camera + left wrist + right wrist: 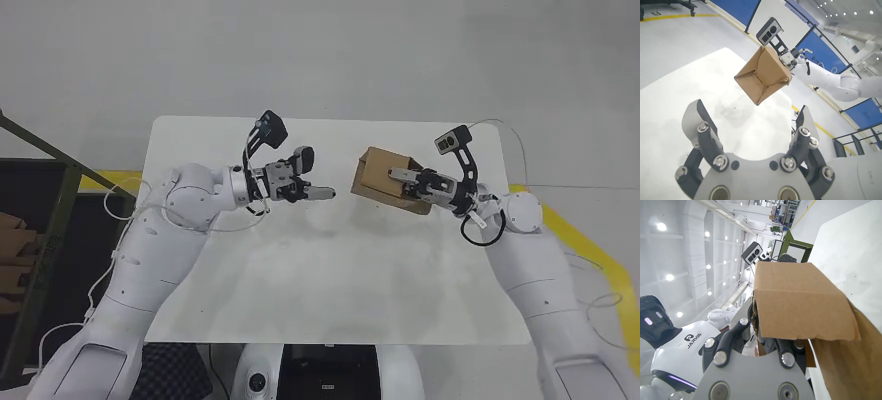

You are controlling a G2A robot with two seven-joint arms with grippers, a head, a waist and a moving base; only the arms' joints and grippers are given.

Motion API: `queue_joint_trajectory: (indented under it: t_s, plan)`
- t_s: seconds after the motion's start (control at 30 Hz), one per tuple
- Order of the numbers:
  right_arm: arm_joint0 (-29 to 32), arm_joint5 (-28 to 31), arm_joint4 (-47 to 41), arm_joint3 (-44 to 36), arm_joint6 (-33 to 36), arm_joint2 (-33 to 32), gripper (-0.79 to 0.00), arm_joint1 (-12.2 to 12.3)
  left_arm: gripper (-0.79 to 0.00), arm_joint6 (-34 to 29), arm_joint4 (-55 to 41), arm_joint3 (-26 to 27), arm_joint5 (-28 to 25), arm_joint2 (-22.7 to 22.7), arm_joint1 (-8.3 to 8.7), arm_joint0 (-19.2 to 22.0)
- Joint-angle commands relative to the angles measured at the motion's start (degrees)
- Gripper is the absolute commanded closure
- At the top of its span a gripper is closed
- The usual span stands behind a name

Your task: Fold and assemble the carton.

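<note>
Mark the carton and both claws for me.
carton (378, 170), top view, upper brown face.
left claw (751, 106), left wrist view, midway between open fingertips.
right claw (405, 179), top view, fingertips clamping carton edge.

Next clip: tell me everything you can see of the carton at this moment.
The carton is a brown corrugated-cardboard box, squared up. It hangs tilted above the white table, touching it nowhere that shows. The right gripper is shut on one wall at a ragged edge; a flap is folded over beside it. The end facing the open left gripper shows panels meeting at slanted seams. That gripper stands apart from it.
</note>
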State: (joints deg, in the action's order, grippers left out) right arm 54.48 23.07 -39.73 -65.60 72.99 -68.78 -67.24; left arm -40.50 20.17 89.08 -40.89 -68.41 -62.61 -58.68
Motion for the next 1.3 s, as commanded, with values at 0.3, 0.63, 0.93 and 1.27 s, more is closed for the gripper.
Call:
queue_joint_trajectory:
  t_s: [0.3, 0.63, 0.93, 1.27]
  plan:
    - [-0.6, -4.2, 0.5, 0.6, 0.3, 0.0, 0.000, 0.2, -0.785, 16.8, 19.8, 4.4, -3.8, -2.3, -0.06, -2.0]
    - [-0.6, -4.2, 0.5, 0.6, 0.3, 0.0, 0.000, 0.2, -0.785, 16.8, 19.8, 4.4, -3.8, -2.3, -0.06, -2.0]
    - [0.1, -5.8, 2.1, -1.4, -0.7, 0.2, 0.000, 0.3, -0.785, 23.9, 35.2, 3.0, -3.9, -2.4, 0.00, -1.0]
    - [-1.5, -8.2, 1.6, -0.2, 3.7, 0.8, 0.000, 0.4, -0.785, 46.4, 48.7, -9.6, -17.1, 1.9, 0.27, 2.1]
